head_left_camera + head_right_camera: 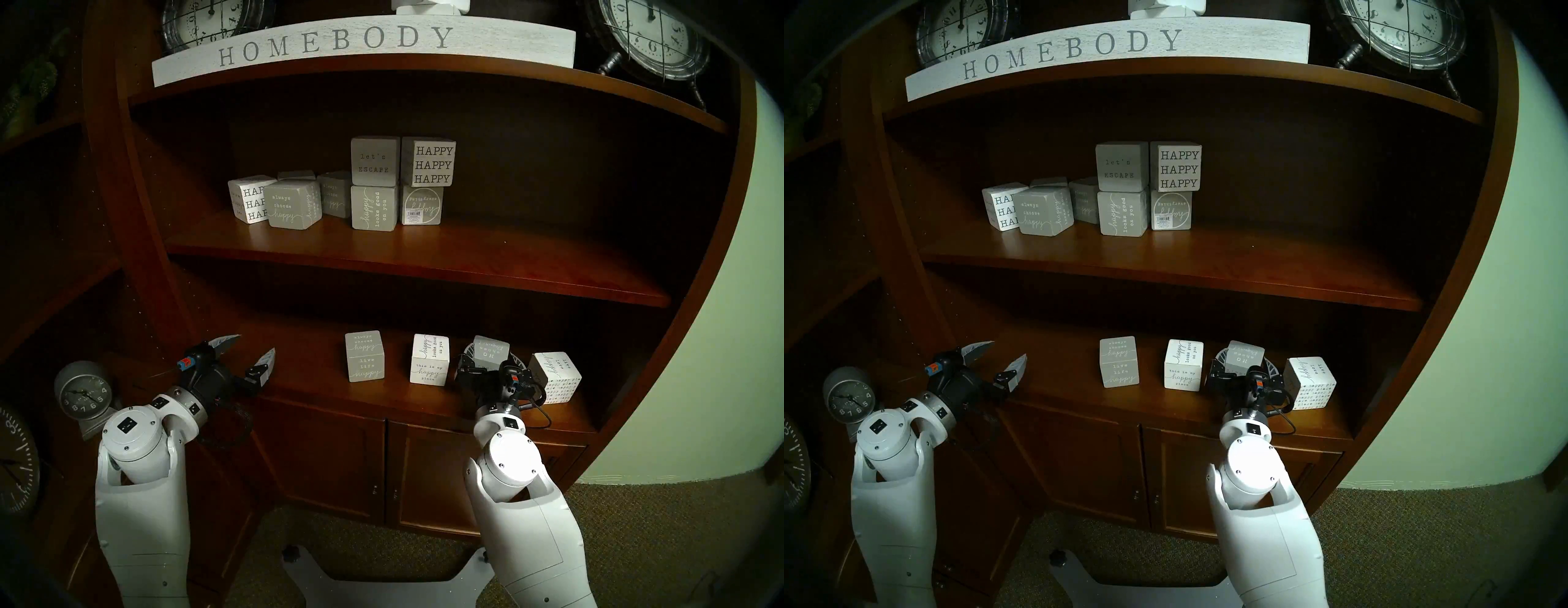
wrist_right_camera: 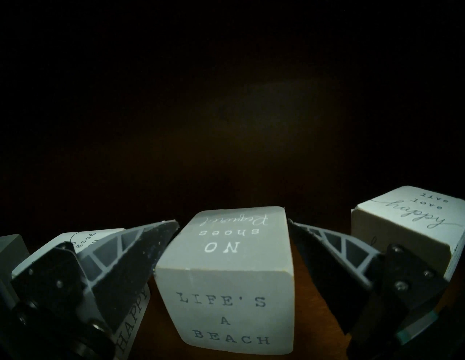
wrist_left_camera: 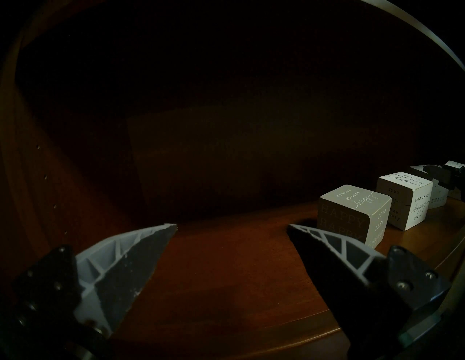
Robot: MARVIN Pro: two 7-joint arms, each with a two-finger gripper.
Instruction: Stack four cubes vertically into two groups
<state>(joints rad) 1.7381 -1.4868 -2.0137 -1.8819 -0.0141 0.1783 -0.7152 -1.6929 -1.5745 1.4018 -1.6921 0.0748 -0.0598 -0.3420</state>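
The grey "LIFE'S A BEACH" cube (image 2: 227,279) sits on the lower shelf (image 1: 322,395), third in a row with the grey "live life happy" cube (image 1: 365,356), the white "this is my happy place" cube (image 1: 429,358) and the white "happy place" print cube (image 1: 555,378). The right gripper (image 2: 234,222) is spread wide with the jaws either side of that grey cube, nothing clamped yet, and contact can't really be told. A clean pick is probably helped if the cube is centred before closing, since the white neighbours sit close on both sides and could get nudged. The left gripper (image 1: 253,350) is parked released and empty, well apart.
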